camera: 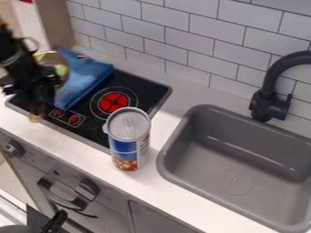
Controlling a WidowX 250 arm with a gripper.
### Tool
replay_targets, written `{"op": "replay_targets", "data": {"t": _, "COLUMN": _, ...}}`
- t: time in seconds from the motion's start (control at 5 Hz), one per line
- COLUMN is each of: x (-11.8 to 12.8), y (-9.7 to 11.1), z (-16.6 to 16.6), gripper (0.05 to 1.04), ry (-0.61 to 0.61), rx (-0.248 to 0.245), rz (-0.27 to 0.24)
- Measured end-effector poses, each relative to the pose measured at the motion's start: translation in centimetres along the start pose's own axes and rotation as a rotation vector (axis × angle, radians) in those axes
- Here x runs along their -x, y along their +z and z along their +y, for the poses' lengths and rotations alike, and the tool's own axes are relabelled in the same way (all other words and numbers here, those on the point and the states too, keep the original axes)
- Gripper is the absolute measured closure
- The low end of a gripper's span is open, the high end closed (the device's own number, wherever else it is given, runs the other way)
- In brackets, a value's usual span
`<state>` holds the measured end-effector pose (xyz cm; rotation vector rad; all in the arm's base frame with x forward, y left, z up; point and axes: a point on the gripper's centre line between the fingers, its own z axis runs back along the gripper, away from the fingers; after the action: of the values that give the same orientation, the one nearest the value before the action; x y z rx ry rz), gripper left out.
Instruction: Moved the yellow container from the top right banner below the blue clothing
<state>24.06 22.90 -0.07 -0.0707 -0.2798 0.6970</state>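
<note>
"What sort of place is this?"

"A kitchen, likely a toy one. There's a black stove with a red burner, and a grey sink set into a white tabletop."

"Anything else that says kitchen?"

"A black faucet over the sink, pale wall tiles behind, and knobs and a curved handle on the grey front below."

"And why toy?"

"The can looks nearly as wide as the burner's ring."
</note>
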Motion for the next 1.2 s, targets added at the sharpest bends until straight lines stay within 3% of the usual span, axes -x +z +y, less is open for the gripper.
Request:
{"op": "replay_targets", "data": {"t": 0.2, "x": -0.6, "y": 0.1, "z": 1.3, "gripper": 0.706, "ry": 0.235, "rx": -0.045, "rz": -0.051}}
{"op": "replay_targets", "data": {"t": 0.4, "x": -1.2, "y": 0.6, "z": 2.3, "gripper": 0.706, "ry": 0.495, "rx": -0.038, "rz": -0.08}}
{"op": "replay_targets", "data": {"t": 0.6, "x": -0.9, "y": 0.8, "z": 3.1, "gripper": 0.706, "ry": 0.758, "rx": -0.048, "rz": -0.075}}
{"op": "replay_targets", "data": {"t": 0.8, "x": -0.6, "y": 0.6, "z": 4.1, "gripper": 0.706, "ry": 0.999, "rx": -0.127, "rz": -0.13}}
{"op": "replay_targets", "data": {"t": 1.0, "x": -0.3, "y": -0.7, "z": 3.8, "gripper": 0.706, "ry": 1.044, "rx": -0.19, "rz": -0.093}}
{"op": "replay_targets", "data": {"t": 1.2, "x": -0.3, "y": -2.1, "z": 2.7, "gripper": 0.706, "ry": 0.975, "rx": -0.188, "rz": -0.044}}
